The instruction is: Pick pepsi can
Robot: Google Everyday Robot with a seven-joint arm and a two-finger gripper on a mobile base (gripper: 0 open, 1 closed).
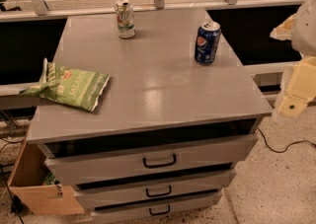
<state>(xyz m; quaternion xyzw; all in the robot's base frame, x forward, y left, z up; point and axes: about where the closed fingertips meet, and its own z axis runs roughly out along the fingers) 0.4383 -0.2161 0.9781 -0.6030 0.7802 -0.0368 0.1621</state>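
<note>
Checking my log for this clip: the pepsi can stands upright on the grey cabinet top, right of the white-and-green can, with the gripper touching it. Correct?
Not quite. In the camera view the gripper is beyond the cabinet's right edge, apart from the pepsi can. The rest holds: upright on the grey cabinet top, right of the white-and-green can.

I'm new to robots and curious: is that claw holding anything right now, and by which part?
Nothing that shows. The claw hangs at the right edge, beside the cabinet, apart from the Pepsi can standing on top.
</note>
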